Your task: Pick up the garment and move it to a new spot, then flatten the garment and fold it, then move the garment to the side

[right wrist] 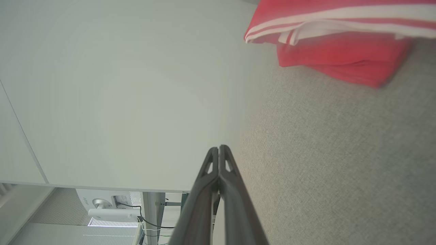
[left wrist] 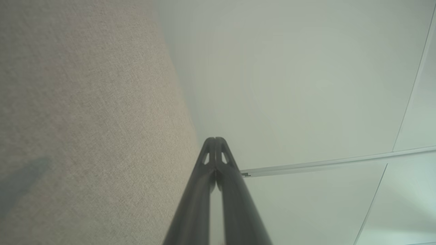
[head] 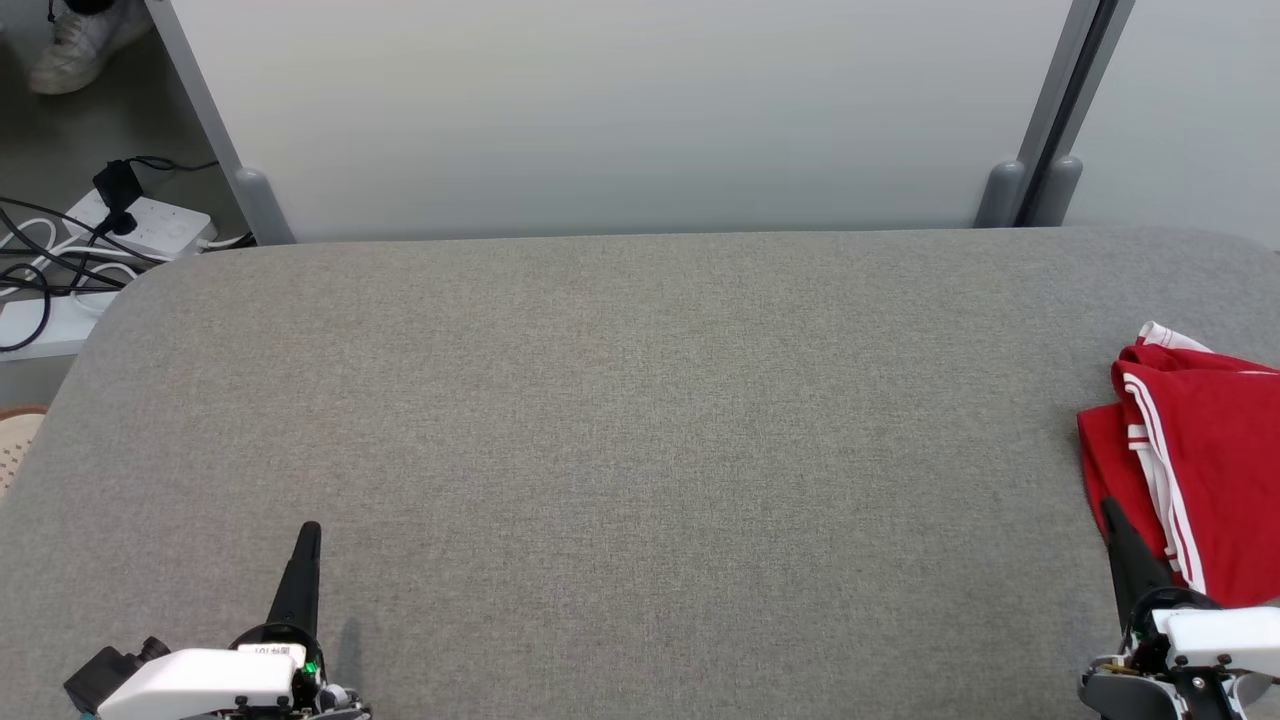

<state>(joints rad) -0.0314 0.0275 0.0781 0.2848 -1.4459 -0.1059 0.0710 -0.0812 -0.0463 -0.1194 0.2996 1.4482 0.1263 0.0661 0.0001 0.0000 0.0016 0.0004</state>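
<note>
The garment [head: 1195, 455] is red with white stripes and lies folded at the right edge of the grey padded table [head: 620, 450]. The right wrist view shows the garment [right wrist: 333, 51] at the top right. My right gripper [head: 1112, 510] rests at the lower right, its fingertips beside the garment's left edge, jaws shut and empty. In its own view the right gripper [right wrist: 218, 148] points past the table toward the wall. My left gripper [head: 309, 530] sits at the lower left, shut with nothing in it, far from the garment; its tips [left wrist: 215, 139] touch each other.
A pale partition wall [head: 620, 110] stands behind the table. On the floor at the far left are a power strip [head: 150, 225] with tangled cables, and a person's white shoe [head: 75, 45].
</note>
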